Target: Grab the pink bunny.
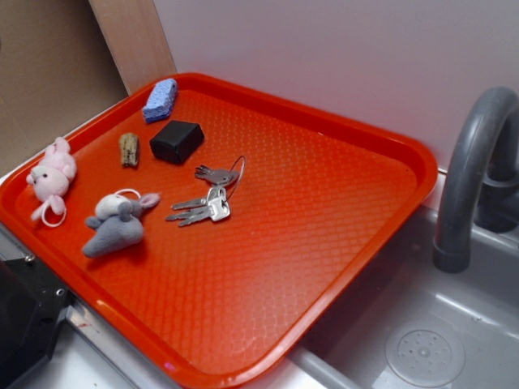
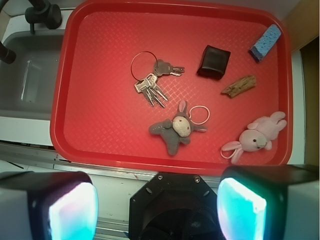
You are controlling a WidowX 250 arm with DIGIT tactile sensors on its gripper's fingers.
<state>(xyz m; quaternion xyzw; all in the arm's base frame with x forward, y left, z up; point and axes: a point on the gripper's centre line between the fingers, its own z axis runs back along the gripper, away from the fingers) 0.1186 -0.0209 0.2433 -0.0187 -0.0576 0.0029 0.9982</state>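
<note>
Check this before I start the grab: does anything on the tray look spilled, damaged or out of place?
Nothing looks spilled or broken. The red tray overhangs the sink, and the pink bunny lies near the tray's rim, apart from the grey mouse and keys. The gripper is open, away from everything.

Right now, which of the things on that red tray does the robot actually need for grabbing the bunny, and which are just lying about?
Needed for the job:
pink bunny
gripper, open, away from the tray

Just lying about:
grey mouse toy
bunch of keys
black box
blue sponge
bit of wood
red tray
grey tap
</note>
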